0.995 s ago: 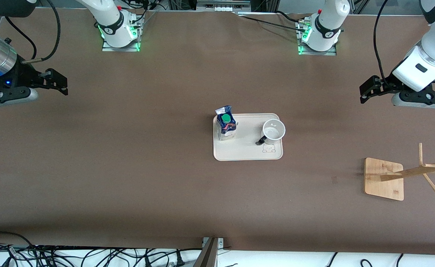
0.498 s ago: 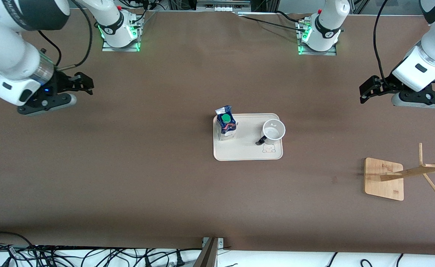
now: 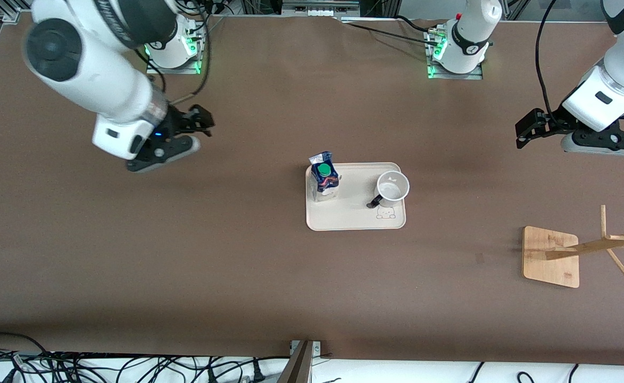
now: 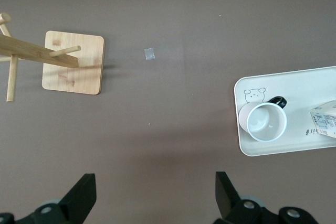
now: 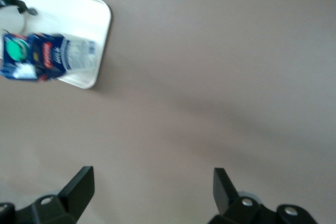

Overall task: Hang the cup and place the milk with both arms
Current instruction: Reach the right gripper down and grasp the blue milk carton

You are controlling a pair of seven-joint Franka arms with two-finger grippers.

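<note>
On the pale tray [image 3: 355, 219] in the middle of the brown surface [image 3: 237, 266] stand the 2 task items: the milk [image 3: 323, 178] at the tray's end toward the right arm, the cup [image 3: 392, 189] at the end toward the left arm, its black handle [image 3: 374, 202] pointing toward the front camera. The right pincer [image 3: 201, 118] hangs over bare surface between its base and the tray, fingers spread wide and grasping nothing; the left pincer [image 3: 527, 129] waits over the surface at its own end, likewise released and empty. The wooden rack [image 3: 583, 250] sits near the left arm's end, nearer the front camera than the tray. The step in hand looks like the right arm's approach to the milk. To do it well, I would bring the pincer in above the carton, square the fingers to its flat sides below the green cap [image 3: 324, 170], and descend straight so the carton is not tipped. The cup stands well apart from the milk, so clearance should be easy.
</note>
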